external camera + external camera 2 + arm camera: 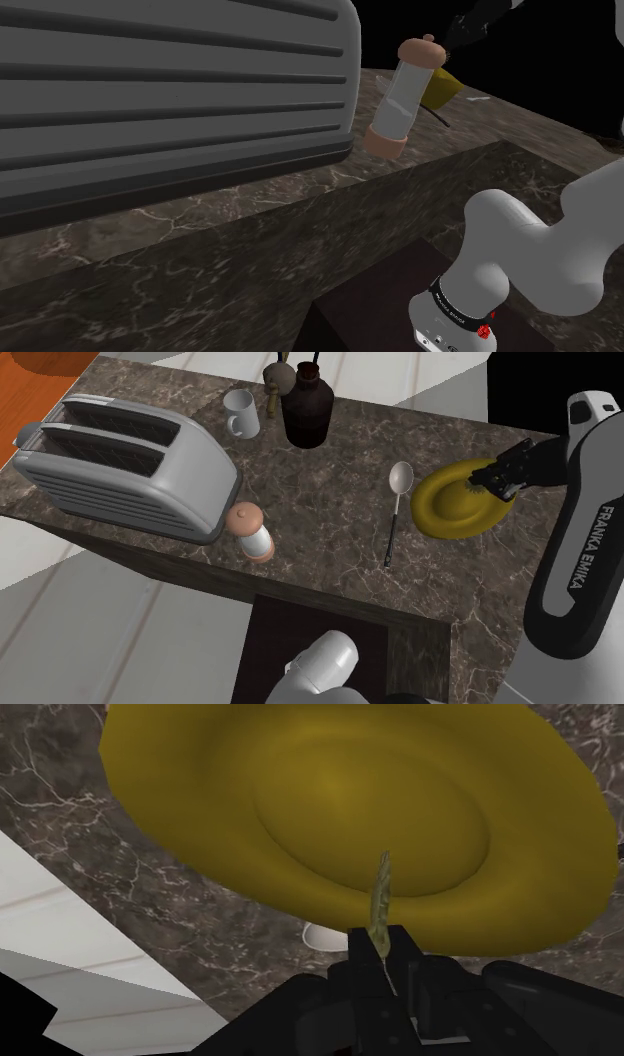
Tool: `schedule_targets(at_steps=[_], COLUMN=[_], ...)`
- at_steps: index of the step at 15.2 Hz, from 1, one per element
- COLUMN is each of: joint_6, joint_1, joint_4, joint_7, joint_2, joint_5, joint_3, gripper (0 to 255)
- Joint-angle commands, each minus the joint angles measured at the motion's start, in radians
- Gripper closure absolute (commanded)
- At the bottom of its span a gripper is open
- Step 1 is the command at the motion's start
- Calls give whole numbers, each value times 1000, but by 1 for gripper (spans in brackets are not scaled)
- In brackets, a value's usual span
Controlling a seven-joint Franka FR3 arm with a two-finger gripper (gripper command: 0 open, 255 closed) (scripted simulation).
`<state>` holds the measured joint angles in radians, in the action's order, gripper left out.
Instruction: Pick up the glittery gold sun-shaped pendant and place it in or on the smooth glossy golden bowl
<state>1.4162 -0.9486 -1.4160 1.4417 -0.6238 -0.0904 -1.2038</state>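
- Two of the three stages look done to you: the gripper [383, 942] is clamped on the sun-shaped pendant [380, 899], fingers almost together, with only the thin ornament between them
- You see the pendant edge-on, a narrow gold-green sliver sticking out just past the fingertips, clear of the marble counter [60, 794]
- Straight ahead of the fingertips lies the golden bowl [200, 784], and the pendant's tip sits over its inner hollow, towards the rim nearest the tool
- What remains, by my reading, is the release: bring the tool a little closer to the bowl if you want a gentle drop, then part the fingers
- Only the wrist view lets you confirm the grasp and how the pendant lines up with the hollow
- From the second exterior view you get the gripper [497, 480] over one side of the bowl [440, 512], with the pendant showing as a small spiky shape at the fingertips
- That same view gives you the layout: a spoon [397, 502] just beside the bowl on the side away from the tool, with the pepper mill [250, 530], toaster [130, 467], mug [240, 412] and dark bottle [307, 410] well apart from it
- In the shoulder view the pepper mill [405, 95] covers much of the bowl [445, 88], and the gripper [460, 30] hangs just above what shows
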Motion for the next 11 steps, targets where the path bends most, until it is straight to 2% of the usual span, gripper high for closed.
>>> schedule_targets(at_steps=[1, 8, 9, 11], joint_6=[31, 31, 31, 31], joint_1=[28, 28, 28, 28], joint_4=[-50, -50, -50, -50], joint_7=[5, 5, 5, 5], joint_2=[-13, -13, -13, -13], joint_5=[-6, -6, -6, -6], joint_3=[16, 16, 16, 16], gripper=[255, 255, 0, 0])
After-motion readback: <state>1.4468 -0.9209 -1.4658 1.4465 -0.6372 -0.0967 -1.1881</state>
